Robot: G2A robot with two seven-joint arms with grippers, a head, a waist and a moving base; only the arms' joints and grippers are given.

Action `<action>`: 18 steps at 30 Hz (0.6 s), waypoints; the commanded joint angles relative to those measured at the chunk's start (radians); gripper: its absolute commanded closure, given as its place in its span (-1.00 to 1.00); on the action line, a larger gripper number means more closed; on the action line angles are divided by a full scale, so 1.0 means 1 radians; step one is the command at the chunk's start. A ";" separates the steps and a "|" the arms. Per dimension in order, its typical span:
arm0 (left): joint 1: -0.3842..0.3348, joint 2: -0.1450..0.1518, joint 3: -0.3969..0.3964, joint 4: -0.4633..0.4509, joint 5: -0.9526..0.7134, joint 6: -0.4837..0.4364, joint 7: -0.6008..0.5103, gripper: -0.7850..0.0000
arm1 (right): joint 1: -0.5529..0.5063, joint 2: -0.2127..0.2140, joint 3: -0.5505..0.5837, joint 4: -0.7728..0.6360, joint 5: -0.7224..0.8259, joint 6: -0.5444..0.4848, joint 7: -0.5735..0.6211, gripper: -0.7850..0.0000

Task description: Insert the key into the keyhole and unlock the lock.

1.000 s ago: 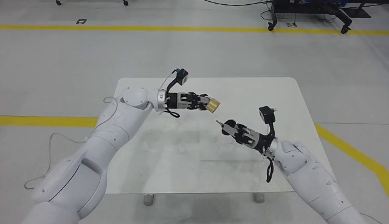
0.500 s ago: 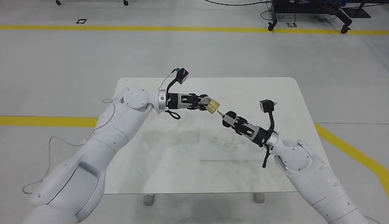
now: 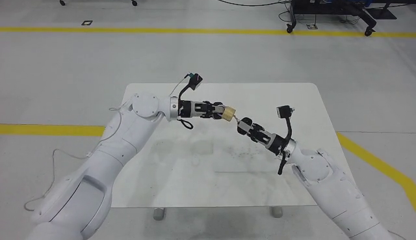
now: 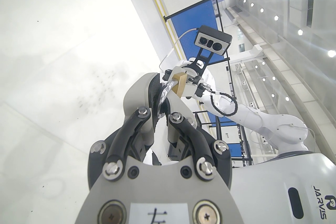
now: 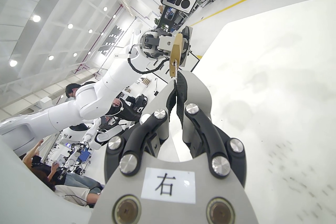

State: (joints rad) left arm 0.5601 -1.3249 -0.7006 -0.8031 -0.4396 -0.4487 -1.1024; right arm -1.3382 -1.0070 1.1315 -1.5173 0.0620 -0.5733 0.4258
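Key meets lock, mid-frame in the top view, above the surface (image 3: 286,103).

The left claw (image 3: 220,112) is clenched on the brass lock (image 3: 227,114), gripping its silver shackle, and has barely shifted over the last second. The right claw (image 3: 242,124), clamped on the key (image 5: 175,66), has come up from lower right of the lock. A second ago a clear gap lay between them; now the key's tip is at the lock's end face. How deep it sits cannot be told.
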 commanded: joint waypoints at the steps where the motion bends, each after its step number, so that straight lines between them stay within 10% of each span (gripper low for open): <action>1: 0.003 0.001 -0.005 -0.006 0.011 -0.005 0.007 1.00 | 0.000 -0.001 -0.001 -0.001 -0.004 0.003 0.004 1.00; 18: 0.034 0.034 -0.053 -0.106 0.226 -0.019 0.059 1.00 | -0.009 0.005 0.015 -0.013 -0.024 0.015 0.165 1.00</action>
State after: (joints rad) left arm 0.5914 -1.2922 -0.7520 -0.9022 -0.2199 -0.4691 -1.0393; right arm -1.3480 -1.0020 1.1468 -1.5298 0.0384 -0.5612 0.5919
